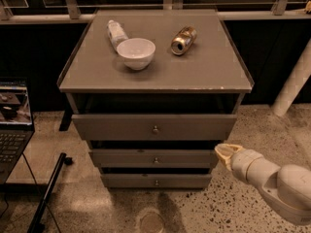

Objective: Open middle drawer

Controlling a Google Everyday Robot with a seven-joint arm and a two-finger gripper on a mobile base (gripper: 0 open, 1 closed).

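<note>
A grey cabinet has three stacked drawers. The middle drawer (154,158) has a low flat grey front with a small round metal knob (156,160) at its centre. It sits between the taller top drawer (154,126) and the narrow bottom drawer (155,180). Its front sticks out a little less than the top drawer's. My gripper (224,154) is at the lower right, its pale tip beside the right end of the middle drawer's front, well right of the knob.
On the cabinet top (204,67) stand a white bowl (136,53), a lying white bottle (115,32) and a lying metal can (183,40). A laptop (13,125) sits at the left, a black pole (46,195) leans beside it. A white post (294,81) stands at the right.
</note>
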